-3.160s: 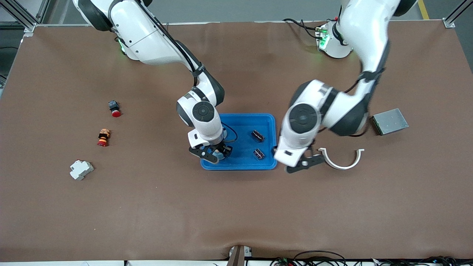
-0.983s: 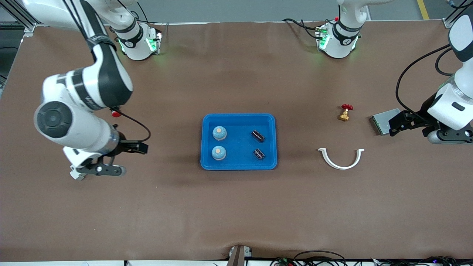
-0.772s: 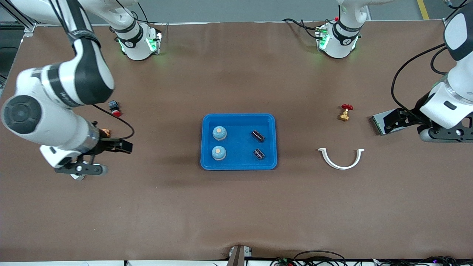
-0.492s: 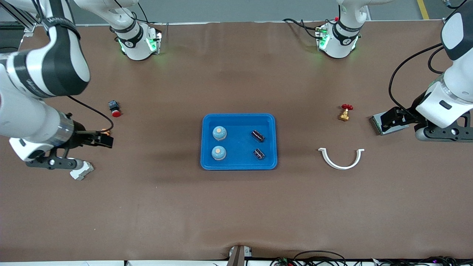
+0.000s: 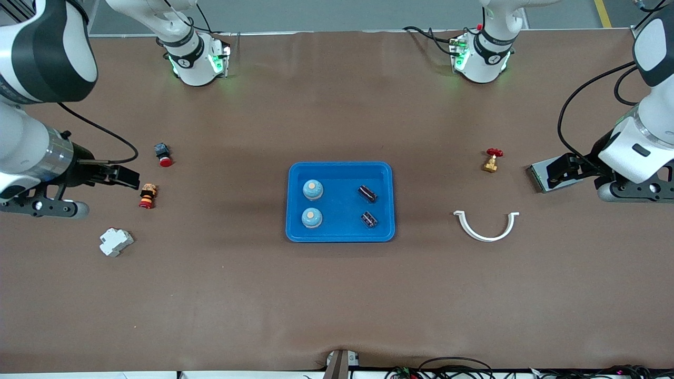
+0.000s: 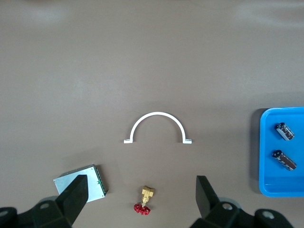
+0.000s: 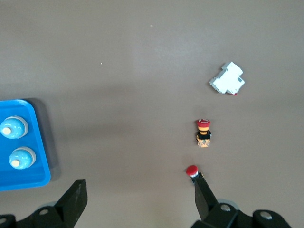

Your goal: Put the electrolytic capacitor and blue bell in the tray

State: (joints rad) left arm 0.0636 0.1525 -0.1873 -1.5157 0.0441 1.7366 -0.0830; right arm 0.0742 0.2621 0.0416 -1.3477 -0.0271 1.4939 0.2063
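Both arms drawn apart, hands empty

The left hand and right hand hang with fingers spread wide, each raised at its own end of the tabletop.

Even, bright overhead light; the tray casts soft shadows on the brown bench. Green glows ring both arm bases. All views look sharp.

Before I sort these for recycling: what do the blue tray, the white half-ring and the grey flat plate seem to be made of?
The bright-blue rectangular tray looks like moulded plastic: uniform colour, rounded corners, soft sheen. The white half-ring clip also looks plastic: thin, matte, evenly white. The grey flat plate seems to be brushed metal, with a dull silvery face; its green edge may be a circuit board.
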